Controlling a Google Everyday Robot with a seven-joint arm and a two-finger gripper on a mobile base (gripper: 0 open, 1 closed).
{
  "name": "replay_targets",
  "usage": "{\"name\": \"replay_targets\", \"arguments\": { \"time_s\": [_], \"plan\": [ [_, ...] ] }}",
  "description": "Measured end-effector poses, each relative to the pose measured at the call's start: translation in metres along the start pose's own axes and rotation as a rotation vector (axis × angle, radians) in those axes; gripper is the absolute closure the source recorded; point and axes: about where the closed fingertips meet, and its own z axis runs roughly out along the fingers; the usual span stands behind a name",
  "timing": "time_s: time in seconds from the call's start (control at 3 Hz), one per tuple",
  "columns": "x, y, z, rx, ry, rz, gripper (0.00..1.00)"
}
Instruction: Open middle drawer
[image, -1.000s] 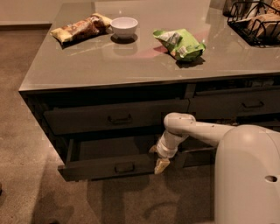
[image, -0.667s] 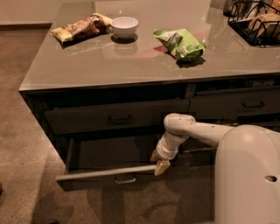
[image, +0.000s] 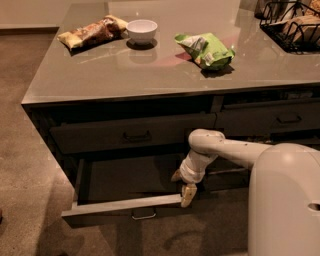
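Note:
The middle drawer (image: 127, 180) is pulled well out of the dark cabinet and shows a plain dark inside. Its flat front (image: 115, 209) faces me low in the view, with a small loop handle (image: 144, 215) at its centre. My gripper (image: 187, 192) hangs from the white arm (image: 220, 147), pointing down at the right end of the drawer front's top edge. It is to the right of the handle, not on it.
A shut drawer with a like handle (image: 137, 135) sits just above the open one. More shut drawers (image: 280, 120) are at the right. The countertop (image: 125, 70) carries a white bowl (image: 141, 30), a snack bag (image: 92, 32), a green bag (image: 205, 50) and a wire basket (image: 295, 25). My white base (image: 285, 200) fills the lower right.
The middle drawer has slid further out toward me. My gripper has moved with its front, a little way, staying about level.

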Motion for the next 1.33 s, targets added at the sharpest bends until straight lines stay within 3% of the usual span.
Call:
{"name": "replay_targets", "arguments": {
  "time_s": [0.33, 0.67, 1.33],
  "plan": [
    [0.000, 0.001, 0.002, -0.004, -0.001, 0.000, 0.00],
    [0.000, 0.001, 0.002, -0.004, -0.001, 0.000, 0.00],
    [-0.012, -0.004, -0.037, 0.034, 0.035, -0.019, 0.00]
  ]
}}
